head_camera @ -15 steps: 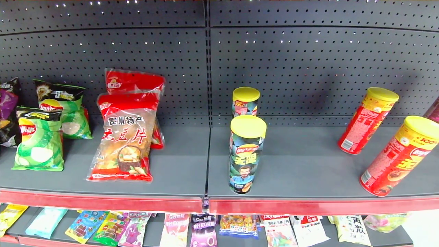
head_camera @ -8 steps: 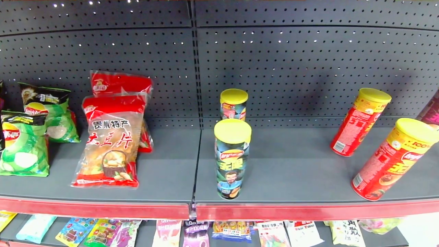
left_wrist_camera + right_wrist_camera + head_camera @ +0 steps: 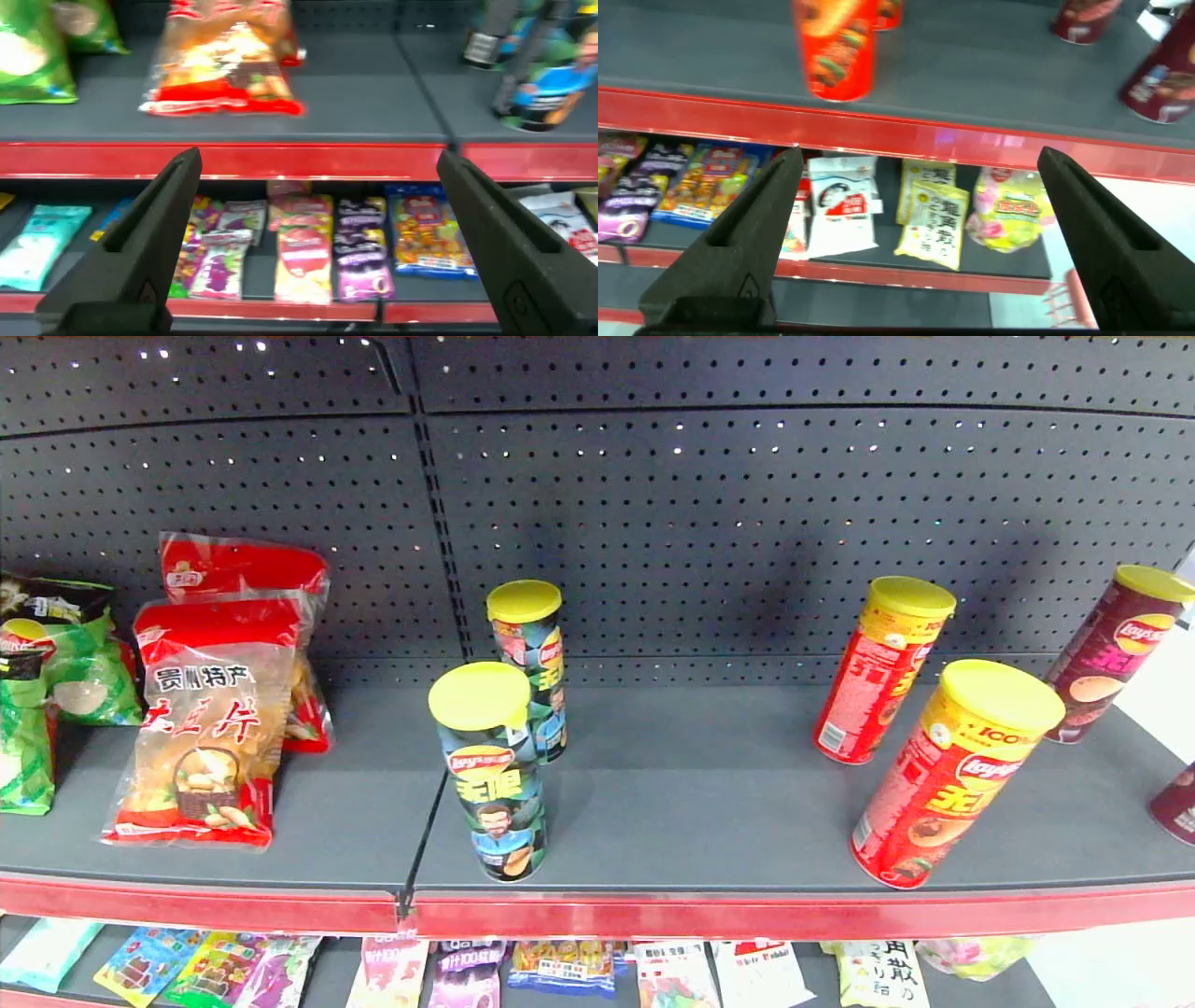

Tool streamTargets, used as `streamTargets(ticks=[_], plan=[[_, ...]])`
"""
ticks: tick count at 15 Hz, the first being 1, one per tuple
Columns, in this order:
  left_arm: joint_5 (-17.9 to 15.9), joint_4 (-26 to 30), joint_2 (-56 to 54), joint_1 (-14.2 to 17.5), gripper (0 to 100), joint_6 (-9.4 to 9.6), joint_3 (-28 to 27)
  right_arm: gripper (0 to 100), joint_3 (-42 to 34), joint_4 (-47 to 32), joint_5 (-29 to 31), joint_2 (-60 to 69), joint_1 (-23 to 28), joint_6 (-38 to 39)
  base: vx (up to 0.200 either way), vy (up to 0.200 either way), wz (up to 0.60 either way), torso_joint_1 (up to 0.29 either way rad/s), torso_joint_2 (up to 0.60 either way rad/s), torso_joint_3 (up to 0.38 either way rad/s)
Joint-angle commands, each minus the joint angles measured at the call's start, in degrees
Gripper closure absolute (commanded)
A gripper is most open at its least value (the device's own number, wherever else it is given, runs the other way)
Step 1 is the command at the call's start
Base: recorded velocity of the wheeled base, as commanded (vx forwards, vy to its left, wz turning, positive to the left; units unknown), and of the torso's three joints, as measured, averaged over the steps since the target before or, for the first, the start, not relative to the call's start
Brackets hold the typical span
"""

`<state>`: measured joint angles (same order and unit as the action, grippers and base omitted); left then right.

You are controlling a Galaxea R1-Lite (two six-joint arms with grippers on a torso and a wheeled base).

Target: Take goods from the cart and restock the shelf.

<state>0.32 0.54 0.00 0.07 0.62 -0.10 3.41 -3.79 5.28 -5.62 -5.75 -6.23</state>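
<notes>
The grey shelf (image 3: 709, 803) with its red front lip carries two dark chip cans with yellow lids (image 3: 490, 775), one behind the other. To the right stand two red cans (image 3: 952, 775) and a maroon can (image 3: 1111, 658). Two red bags of potato slices (image 3: 205, 728) stand at the left. My left gripper (image 3: 318, 163) is open and holds nothing, level with the shelf's lip below the red bag (image 3: 224, 65). My right gripper (image 3: 920, 159) is open too, in front of the lip under a red can (image 3: 836, 47).
Green chip bags (image 3: 56, 663) lean at the far left. Another maroon can (image 3: 1174, 803) shows at the right edge. The lower shelf holds a row of small snack packets (image 3: 560, 966). Open shelf surface lies between the dark cans and the red cans.
The head camera has moved to the right, so the whole picture slid left and the maroon cans came into view. The goods on the shelf have not moved.
</notes>
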Motion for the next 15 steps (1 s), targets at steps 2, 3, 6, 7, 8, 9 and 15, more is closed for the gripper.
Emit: streamTargets(ticks=[2,3,6,7,8,9,15], plan=[[0.03,-0.01,0.09,0.01,0,-0.01,0.01,0,0.01,0.01,-0.01,-0.09,-0.05,-0.01,0.000,-0.200,0.00,0.005,0.00,0.002],[0.03,-0.01,0.09,0.01,0,-0.01,0.01,0,0.01,0.01,-0.01,-0.09,-0.05,-0.01,0.000,-0.200,0.00,0.002,0.01,0.007],[0.03,-0.01,0.09,0.01,0,-0.01,0.01,0,0.01,0.01,-0.01,-0.09,-0.05,-0.01,-0.200,-0.200,0.00,0.006,0.00,0.002],[0.03,-0.01,0.09,0.01,0,-0.01,0.10,0,0.01,0.01,-0.01,-0.09,-0.05,-0.01,-0.200,-0.200,0.00,0.017,0.01,-0.007],[0.03,-0.01,0.09,0.01,0,-0.01,0.01,0,0.01,0.01,-0.01,-0.09,-0.05,-0.01,-0.200,-0.200,0.00,0.002,0.01,-0.002],[0.03,-0.01,0.09,0.01,0,-0.01,0.10,0,0.01,0.01,-0.01,-0.09,-0.05,-0.10,-0.200,-0.200,0.00,-0.007,0.00,0.007],[0.03,-0.01,0.09,0.01,0,-0.01,0.01,0,0.01,0.01,-0.01,-0.01,0.04,-0.10,0.000,-0.067,0.00,0.000,0.00,0.002]])
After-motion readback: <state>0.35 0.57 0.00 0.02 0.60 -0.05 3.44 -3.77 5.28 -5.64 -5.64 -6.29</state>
